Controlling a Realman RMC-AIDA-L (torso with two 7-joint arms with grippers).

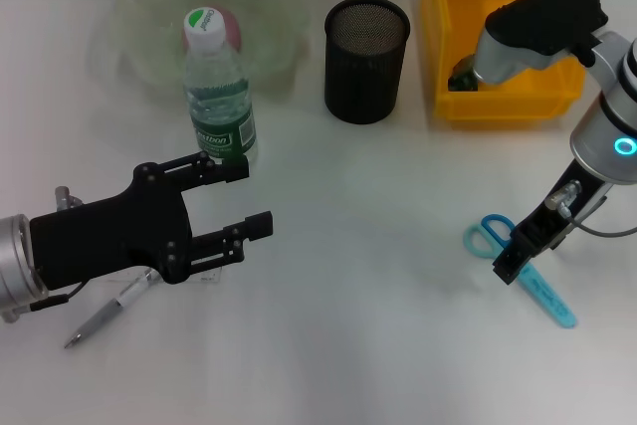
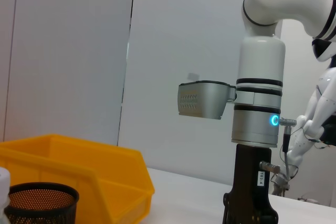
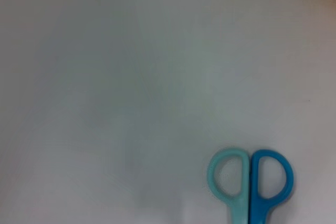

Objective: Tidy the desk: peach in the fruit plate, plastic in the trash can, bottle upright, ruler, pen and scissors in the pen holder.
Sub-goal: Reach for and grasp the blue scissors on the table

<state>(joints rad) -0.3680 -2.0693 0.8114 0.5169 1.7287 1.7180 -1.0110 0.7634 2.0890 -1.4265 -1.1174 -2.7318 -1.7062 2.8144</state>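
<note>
Nearest the camera, at about seven o'clock on the white desk (image 1: pixel 378 345), a pen (image 1: pixel 111 307) lies flat, partly under the left gripper (image 1: pixel 247 196), whose fingers are spread wide and hold nothing. It sits just beside the water bottle (image 1: pixel 219 97), which stands upright at ten o'clock, cap up, so that part of the job looks done. At four o'clock the right gripper (image 1: pixel 506 268) is low over the blue scissors (image 1: pixel 523 271), apparently lining up to take them near the handles; whether its fingers are open or closed cannot be told, since the dark fingertips overlap the scissors and the wrist camera shows only the two handle loops (image 3: pixel 250 182) on bare desk. Farther back, at twelve o'clock, the black mesh pen holder (image 1: pixel 367 60) waits for pen and scissors. At eleven o'clock a pinkish shape, likely the peach (image 1: pixel 227 22), rests in the translucent fruit plate (image 1: pixel 139 17), mostly hidden behind the bottle cap. At one o'clock the yellow bin (image 1: pixel 445 57) is partly masked by the right arm; its contents are hard to make out. A clear ruler is partly visible under the left gripper.
</note>
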